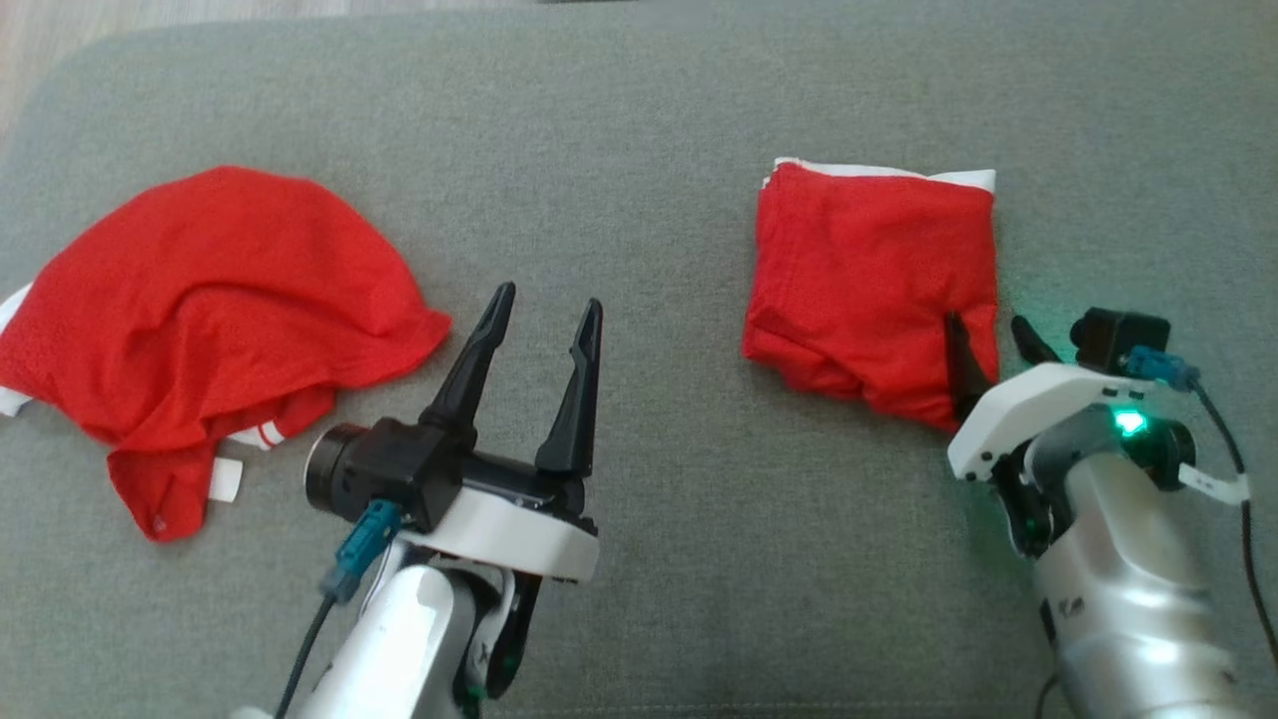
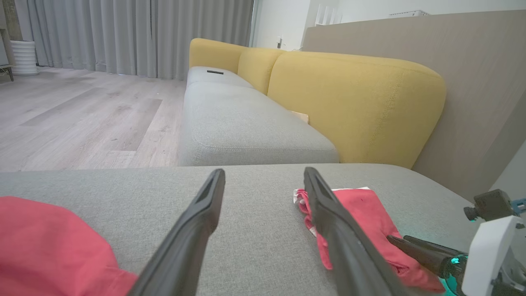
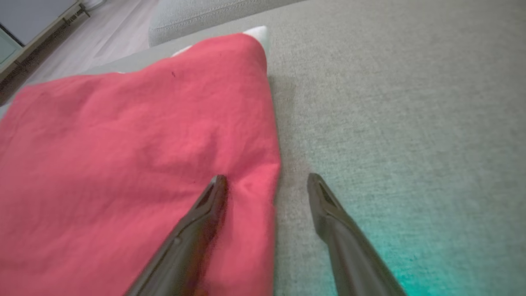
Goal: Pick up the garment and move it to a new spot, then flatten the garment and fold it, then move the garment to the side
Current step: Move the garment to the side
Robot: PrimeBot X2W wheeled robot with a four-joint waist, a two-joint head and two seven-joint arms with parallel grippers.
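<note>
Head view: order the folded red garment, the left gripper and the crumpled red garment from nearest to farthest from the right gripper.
1. folded red garment: on the right, directly at the right gripper, with one finger over its near corner.
2. left gripper: open, in the lower middle.
3. crumpled red garment: far left.

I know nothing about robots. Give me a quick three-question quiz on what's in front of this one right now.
1. True or false: the right gripper is shut on the folded red garment.
2. The crumpled red garment lies: A) at the robot's left, B) at its right, C) on the floor.
3. Fill in: both garments rest on a grey ____.
Key: 1 false, its jaws stand open across the garment's edge; 2 A; 3 cushion.
</note>
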